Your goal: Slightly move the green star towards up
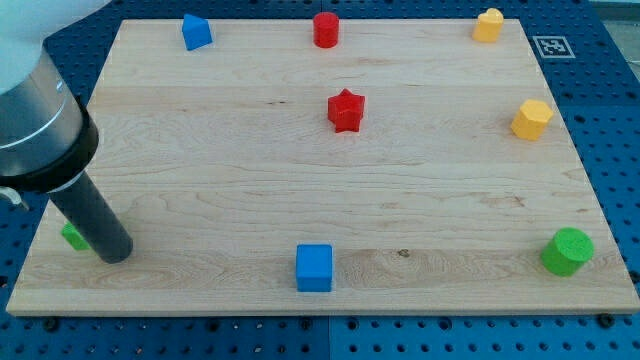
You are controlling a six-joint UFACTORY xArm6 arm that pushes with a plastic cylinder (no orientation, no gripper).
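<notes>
Item 1, green star [73,236]: near the board's bottom-left corner, mostly hidden behind my rod; only a green sliver shows at the rod's left side, so its star shape cannot be confirmed here, nor any long axis

Item 2, my tip [116,252]: on the board, just to the view's right of the green star and slightly below it, touching it or very nearly; contact cannot be told. I carry no jaws, only a bare rod, so there is nothing to open, close or grip

Governing relation: the star lies to the view's left of my tip and a little above. A push towards the view's top calls, in my judgement, for the tip to sit directly below the star first; from the present side position a push would drive it left, towards the board's edge

Item 3, blue cube [314,267]: bottom edge, centre, well apart

Item 4, green cylinder [567,251]: bottom right

Item 5, red star [346,110]: upper centre

Item 6, red cylinder [326,29]: top edge, centre

Item 7, blue block [196,32]: top left, wedge-like

Item 8, two yellow blocks: one at top right [488,24], one on the right side [531,119]

Containers: none on the wooden board [220,170]
</notes>
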